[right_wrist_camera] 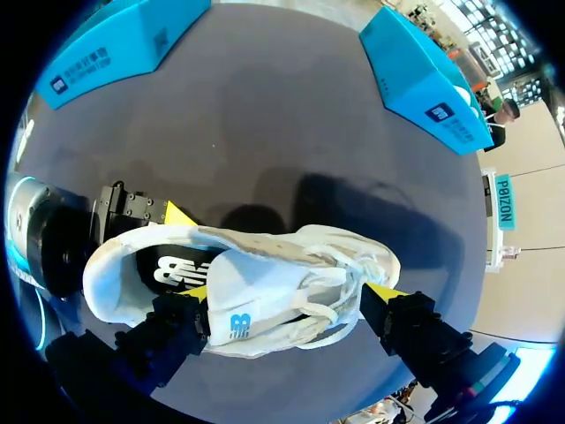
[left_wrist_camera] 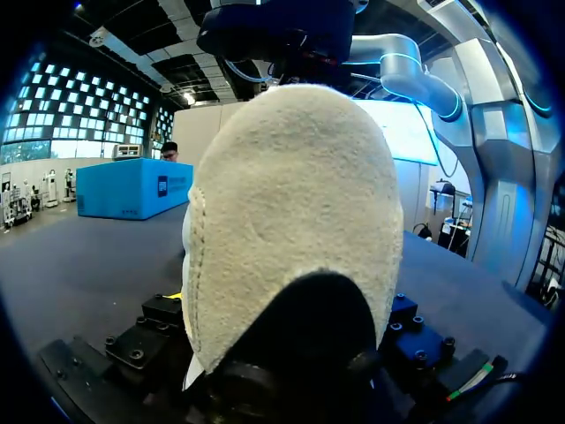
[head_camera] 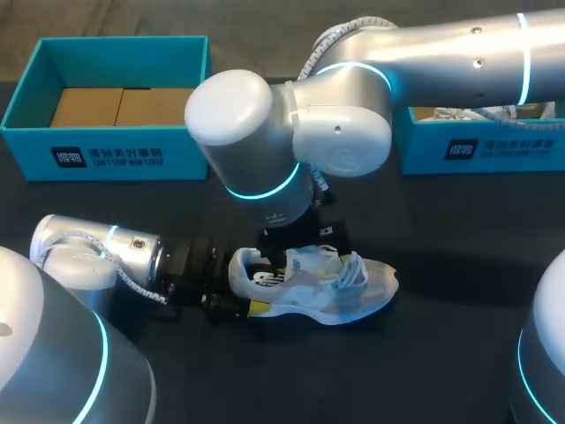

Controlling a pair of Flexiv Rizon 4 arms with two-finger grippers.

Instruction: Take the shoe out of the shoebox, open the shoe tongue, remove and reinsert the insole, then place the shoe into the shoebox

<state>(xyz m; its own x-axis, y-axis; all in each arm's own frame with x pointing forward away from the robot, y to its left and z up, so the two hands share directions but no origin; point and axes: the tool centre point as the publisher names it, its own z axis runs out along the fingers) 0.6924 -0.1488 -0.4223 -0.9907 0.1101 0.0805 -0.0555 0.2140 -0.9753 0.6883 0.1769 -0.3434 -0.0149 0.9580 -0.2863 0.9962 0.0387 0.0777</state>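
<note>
A white sneaker (head_camera: 322,284) stands on the dark table, toe pointing right. My left gripper (head_camera: 240,287) comes in low from the left and is shut on its heel (left_wrist_camera: 291,203), which fills the left wrist view. In the right wrist view one of the left gripper's yellow tips (right_wrist_camera: 177,215) lies against the heel's far side. My right gripper (right_wrist_camera: 291,296) hangs open over the shoe, one finger (right_wrist_camera: 172,327) near the raised tongue (right_wrist_camera: 243,296), the other finger (right_wrist_camera: 415,322) past the laces (right_wrist_camera: 344,283). The insole is visible.
An open teal shoebox (head_camera: 106,155) with brown cardboard inside stands at the back left. A second teal box (head_camera: 481,146) at the back right is partly hidden behind my right arm (head_camera: 291,124). Bare table lies in front of the shoe.
</note>
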